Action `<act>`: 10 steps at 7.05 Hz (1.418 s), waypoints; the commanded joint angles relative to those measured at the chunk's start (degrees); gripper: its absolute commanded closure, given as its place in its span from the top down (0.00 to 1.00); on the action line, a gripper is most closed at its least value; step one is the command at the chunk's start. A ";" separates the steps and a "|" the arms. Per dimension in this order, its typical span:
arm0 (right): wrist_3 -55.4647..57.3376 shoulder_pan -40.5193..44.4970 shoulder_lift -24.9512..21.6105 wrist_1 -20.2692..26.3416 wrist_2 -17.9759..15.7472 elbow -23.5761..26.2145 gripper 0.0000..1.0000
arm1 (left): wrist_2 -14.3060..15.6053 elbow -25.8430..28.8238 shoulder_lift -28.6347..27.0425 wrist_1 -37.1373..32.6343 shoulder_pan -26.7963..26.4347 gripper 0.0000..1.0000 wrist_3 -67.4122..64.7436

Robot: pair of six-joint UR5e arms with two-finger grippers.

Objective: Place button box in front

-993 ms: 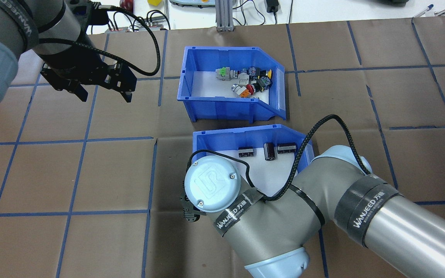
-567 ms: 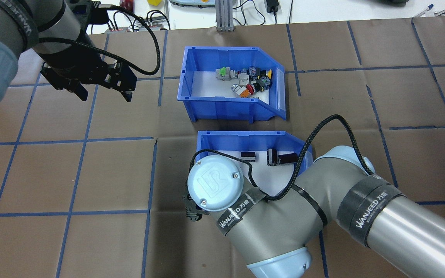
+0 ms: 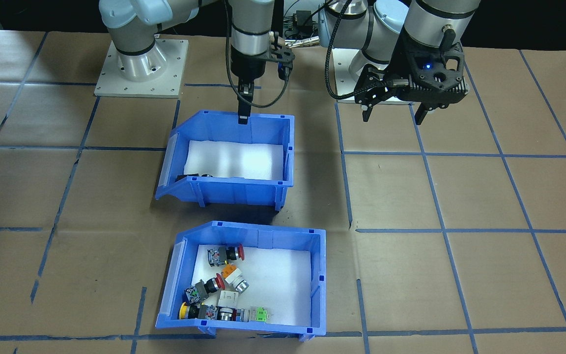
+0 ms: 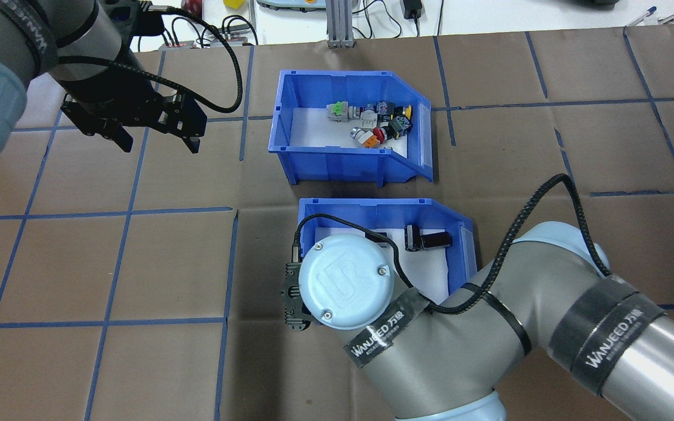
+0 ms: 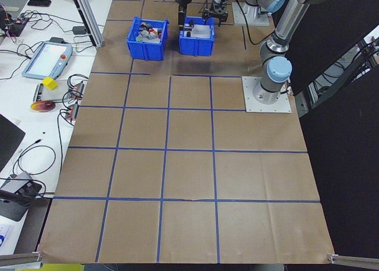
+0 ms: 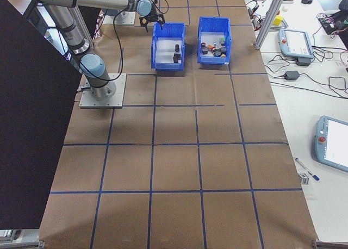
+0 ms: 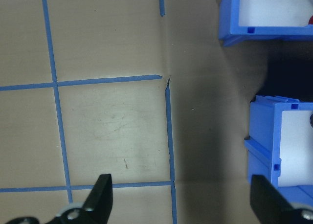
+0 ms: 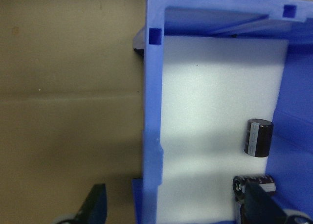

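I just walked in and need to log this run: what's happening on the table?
The right end effector is open, straddling a wall of the blue bin of dark cylinders, the one nearest the robot. The button box sits beyond it, untouched. The left end effector hangs open over the table, off to the side.

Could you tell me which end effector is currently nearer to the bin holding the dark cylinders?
The right. The right end effector sits at the rim of the bin of dark cylinders, astride its wall. The left end effector hangs open over bare table off to that bin's side.
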 commanded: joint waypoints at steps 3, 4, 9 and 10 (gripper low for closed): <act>0.01 -15.92 -4.23 0.84 0.95 -0.66 1.00 | 0.00 -0.01 0.01 0.00 0.04 0.99 0.00; 1.92 -19.44 -4.32 0.66 0.87 -1.10 1.00 | 0.00 -0.01 0.01 0.00 0.04 0.99 0.00; 27.99 -31.67 -4.23 11.34 3.75 -11.10 1.00 | 0.00 0.08 -0.08 0.00 0.04 0.99 0.00; 33.53 -33.43 -3.89 14.69 5.51 -13.82 1.00 | 0.00 0.08 -0.08 0.00 0.04 0.99 0.00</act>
